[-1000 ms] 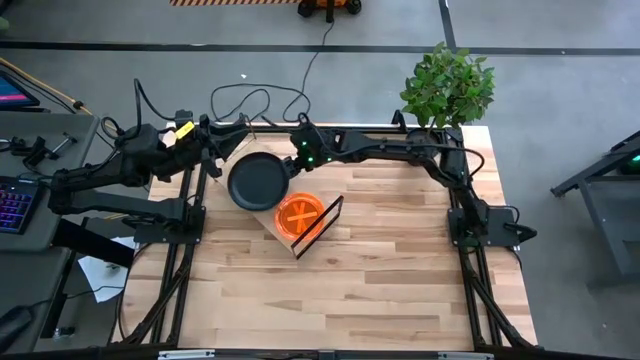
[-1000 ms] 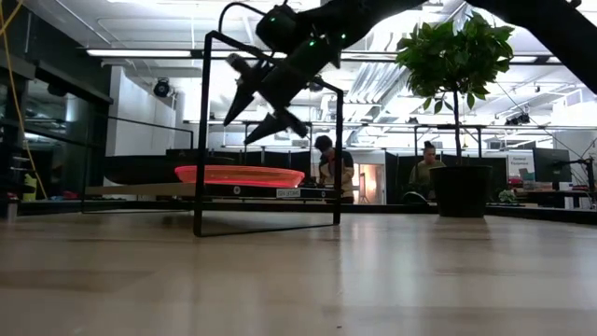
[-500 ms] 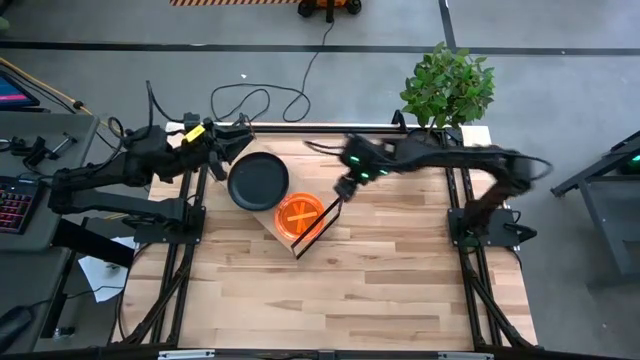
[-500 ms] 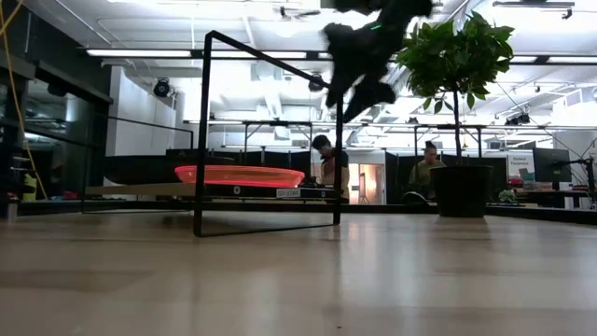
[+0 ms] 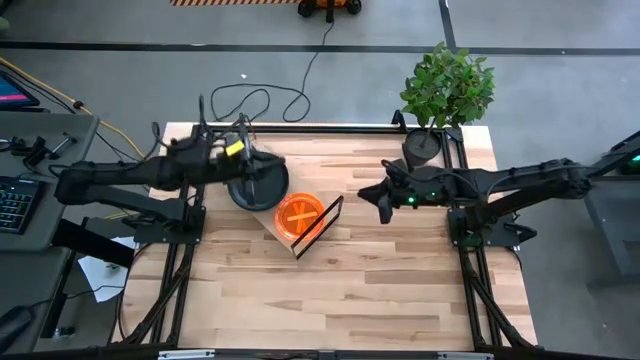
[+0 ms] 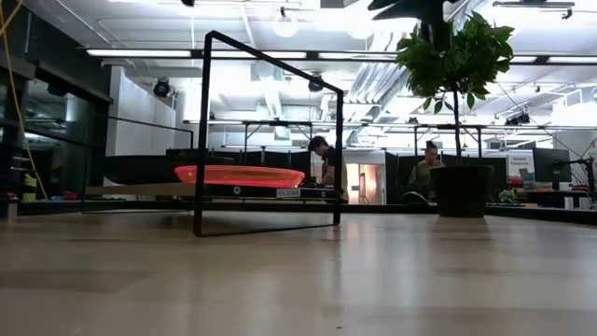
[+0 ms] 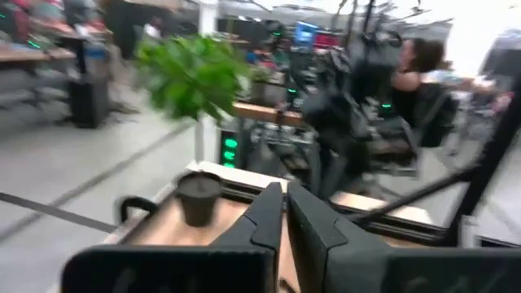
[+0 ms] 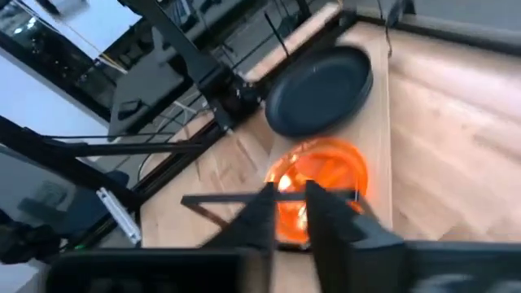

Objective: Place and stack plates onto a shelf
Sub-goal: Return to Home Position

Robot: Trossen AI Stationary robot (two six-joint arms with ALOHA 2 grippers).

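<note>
Left gripper [image 7: 284, 192]: jaws together, empty, above the far rim of the matte dark grey round plates [image 5: 258, 184]. Arm reaches in level from the left.

Right gripper [image 5: 378, 203]: jaws slightly apart, empty, over bare butcher-block tabletop [image 5: 400, 280], clear of the thin black wire frame [image 5: 325, 222].

Translucent orange round plates [image 5: 298, 215] sit beside the grey ones on the low light-wood shelf board [image 5: 285, 240].

A low light-wood shelf [image 5: 283, 238] sits angled at the table's far centre, with matte black plates [image 5: 268, 188] lying flat on its far-left half, translucent orange plates [image 5: 298, 215] flat just beside them, and its black wire frame [image 5: 322, 224] upright at the near-right end.
</note>
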